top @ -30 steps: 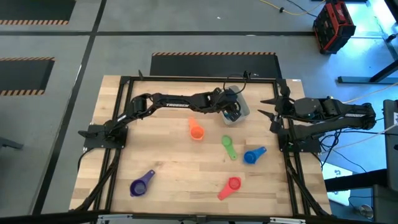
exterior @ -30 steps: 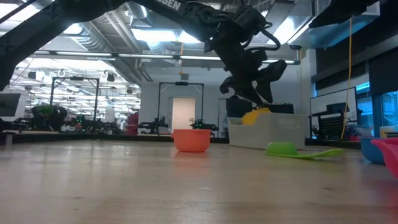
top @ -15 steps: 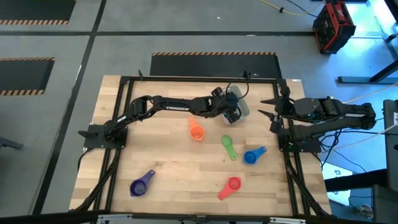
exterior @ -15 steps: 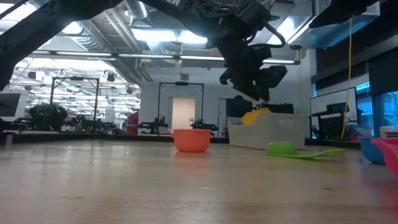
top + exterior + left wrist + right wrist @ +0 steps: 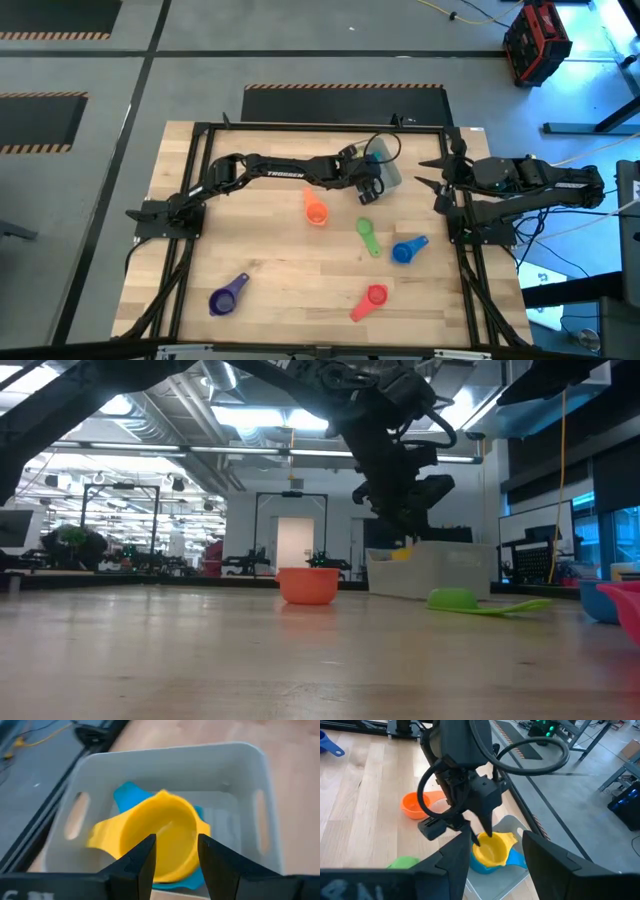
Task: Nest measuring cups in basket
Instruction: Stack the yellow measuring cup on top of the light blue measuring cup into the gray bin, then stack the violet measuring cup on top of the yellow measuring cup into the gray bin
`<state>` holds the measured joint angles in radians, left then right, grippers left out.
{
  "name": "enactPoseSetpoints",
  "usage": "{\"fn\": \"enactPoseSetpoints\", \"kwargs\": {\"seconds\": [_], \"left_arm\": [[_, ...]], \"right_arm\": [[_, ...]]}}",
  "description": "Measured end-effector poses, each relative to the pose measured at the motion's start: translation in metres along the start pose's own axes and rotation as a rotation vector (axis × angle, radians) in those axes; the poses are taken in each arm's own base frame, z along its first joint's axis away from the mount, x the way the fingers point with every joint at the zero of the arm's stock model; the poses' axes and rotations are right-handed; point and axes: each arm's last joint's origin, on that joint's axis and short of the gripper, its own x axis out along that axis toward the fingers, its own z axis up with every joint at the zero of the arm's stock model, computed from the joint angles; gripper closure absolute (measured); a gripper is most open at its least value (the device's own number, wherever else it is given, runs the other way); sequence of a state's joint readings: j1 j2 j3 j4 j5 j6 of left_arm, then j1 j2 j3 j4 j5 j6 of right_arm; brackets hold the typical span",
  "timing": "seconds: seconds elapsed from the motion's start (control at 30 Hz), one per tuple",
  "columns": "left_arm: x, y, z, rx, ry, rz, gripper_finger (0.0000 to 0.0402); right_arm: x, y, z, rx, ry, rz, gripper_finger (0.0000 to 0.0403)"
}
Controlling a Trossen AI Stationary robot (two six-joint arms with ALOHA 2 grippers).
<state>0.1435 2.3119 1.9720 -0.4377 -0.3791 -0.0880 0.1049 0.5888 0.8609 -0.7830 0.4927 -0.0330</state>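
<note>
From above, you see the left gripper (image 5: 372, 186) near the top centre, over the basket (image 5: 389, 172), fingers parted and holding nothing. Your right gripper (image 5: 428, 173) waits at the right edge, fingers spread and empty. Orange cup (image 5: 316, 212), green cup (image 5: 365, 228), dark blue cup (image 5: 403, 251), red cup (image 5: 375, 296) and purple cup (image 5: 224, 299) lie scattered on the table (image 5: 260, 250).

Low down, the orange cup (image 5: 308, 584) sits centre, basket (image 5: 430, 569) just right.

Through the left wrist, the yellow cup (image 5: 160, 837) sits nested on the light blue cup (image 5: 127, 796) inside the basket (image 5: 250, 780).

Through the right wrist, the same stack shows at lower centre (image 5: 491, 849).
</note>
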Motion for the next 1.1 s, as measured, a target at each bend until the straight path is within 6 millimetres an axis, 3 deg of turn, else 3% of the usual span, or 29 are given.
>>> {"fn": "enactPoseSetpoints", "kwargs": {"seconds": [0.27,0.37,0.53,0.7,0.8,1.1], "left_arm": [[-0.003,-0.007,0.000,0.072,-0.007,-0.024,0.0264],[-0.019,-0.008,0.008,0.092,-0.027,-0.034,0.0264],[-0.074,-0.013,0.032,0.120,-0.076,-0.129,0.0264],[-0.136,-0.019,0.037,0.168,-0.056,-0.196,0.0264],[-0.173,-0.023,0.037,0.169,-0.043,-0.227,0.0264],[-0.266,-0.038,0.009,0.134,0.121,-0.321,0.0264]], "right_arm": [[0.000,0.000,0.000,0.000,0.000,0.000,0.0219],[0.000,0.000,0.000,0.001,0.001,0.000,0.0219],[0.000,0.000,-0.001,-0.002,0.007,0.000,0.0219],[0.000,0.001,-0.001,-0.003,0.007,0.020,0.0219],[0.000,0.001,-0.001,-0.004,0.010,0.036,0.0219],[0.000,0.001,-0.002,-0.008,0.017,0.045,0.0219]]}}
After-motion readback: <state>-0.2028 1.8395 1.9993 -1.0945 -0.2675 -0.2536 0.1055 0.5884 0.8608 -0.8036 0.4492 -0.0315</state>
